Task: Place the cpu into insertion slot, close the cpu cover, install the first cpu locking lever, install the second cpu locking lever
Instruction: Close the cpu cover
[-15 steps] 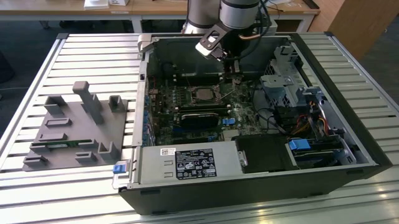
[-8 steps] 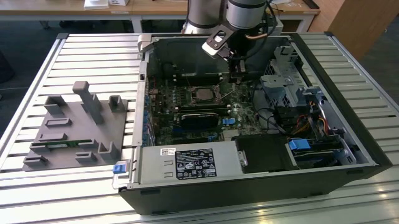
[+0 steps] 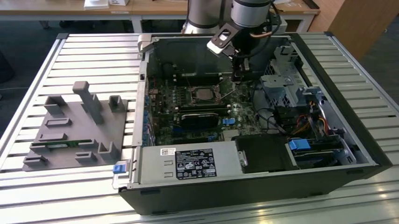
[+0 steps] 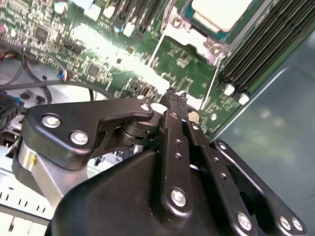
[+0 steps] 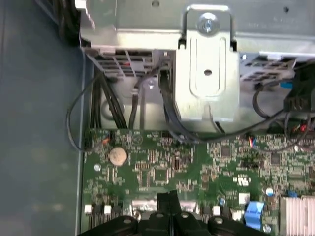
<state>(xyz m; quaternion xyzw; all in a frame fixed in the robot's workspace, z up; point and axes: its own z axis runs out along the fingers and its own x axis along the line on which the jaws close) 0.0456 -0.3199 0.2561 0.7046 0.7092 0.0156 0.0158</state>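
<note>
Tool (image 4: 174, 101) fingers pressed together, just above mobo (image 5: 162, 167) inside open PC case (image 3: 249, 196), cpu (image 3: 203, 94) sitting in socket (image 4: 183, 30) nearby

Tool (image 4: 175, 98) tips pressed together just over green mobo (image 4: 98, 54), near cpu (image 4: 221, 12) w/ silvery cpu cover (image 4: 189, 35) framing it; blk cables (image 4: 49, 86) beside.

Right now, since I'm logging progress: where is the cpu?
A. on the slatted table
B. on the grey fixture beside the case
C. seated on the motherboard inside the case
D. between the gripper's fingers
C: the cpu lies flat on the motherboard inside the case, while the gripper next to it is shut with nothing between its fingers.
</note>
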